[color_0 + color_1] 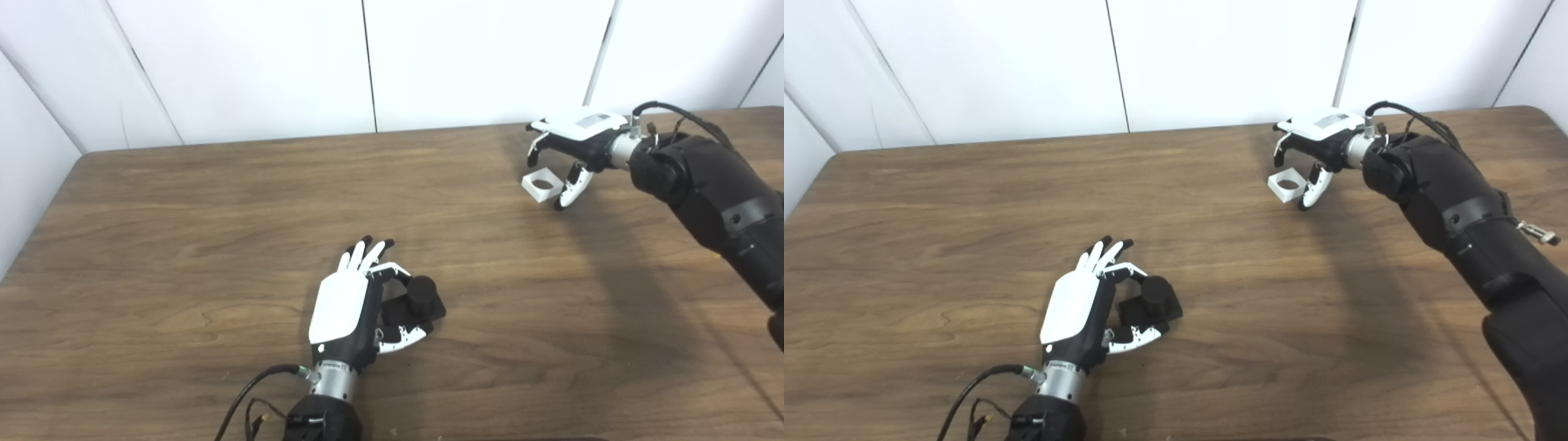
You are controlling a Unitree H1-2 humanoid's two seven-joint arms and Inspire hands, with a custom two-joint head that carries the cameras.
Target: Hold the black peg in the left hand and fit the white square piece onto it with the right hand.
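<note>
The black peg [421, 296], a short cylinder on a square black base, rests on the table near the front middle. My left hand [346, 306] lies beside it on its left, one finger curled over the peg's far side and the thumb against the near side of its base; the other fingers [361, 251] are stretched out. The white square piece [542, 185], with a round hole, lies on the table at the back right. My right hand [572, 144] hovers over it, open, fingers curved down. Its thumb [572, 184] is right beside the piece and the other fingers are above its far left side.
The wooden table [184, 257] ends at a white panelled wall at the back. The right arm [716, 202] reaches in from the right edge. Cables [257, 392] trail from the left wrist at the front edge.
</note>
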